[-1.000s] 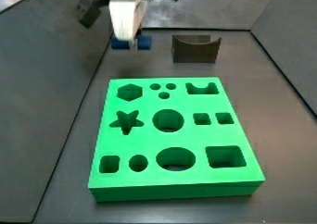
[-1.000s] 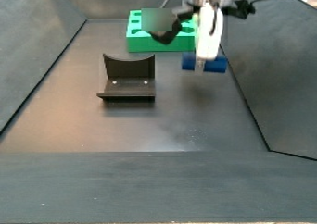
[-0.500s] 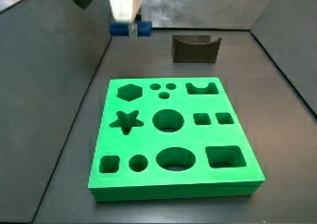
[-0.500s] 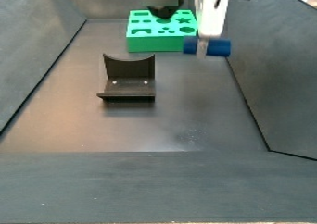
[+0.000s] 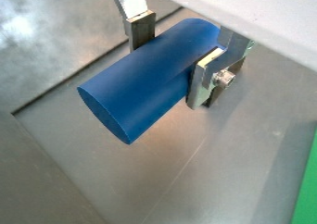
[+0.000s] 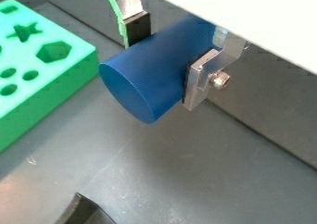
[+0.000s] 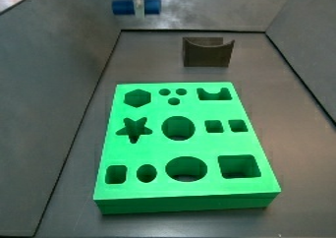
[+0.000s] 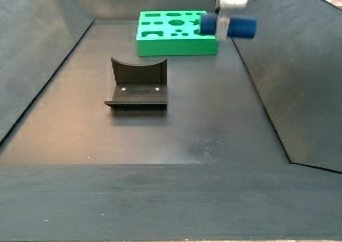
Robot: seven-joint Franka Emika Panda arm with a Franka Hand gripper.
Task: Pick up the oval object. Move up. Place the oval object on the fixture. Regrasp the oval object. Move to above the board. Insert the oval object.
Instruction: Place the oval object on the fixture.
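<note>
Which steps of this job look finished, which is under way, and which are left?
Done: the hand is shut on the oval object and holds it high off the floor in a side view. Under way: the move up. Left: the fixture stands bare, so placing, regrasping and inserting into the board are not yet done.

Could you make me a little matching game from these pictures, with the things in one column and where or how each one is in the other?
Things:
1. oval object
2. fixture
3. board
4. gripper

States:
A. lying flat on the floor, its cut-out holes all empty
B. raised above the floor, shut on the blue piece
C. standing on the floor with nothing in its notch
D. held in the air between two silver fingers

Pairs: 1-D, 2-C, 3-A, 4-B
</note>
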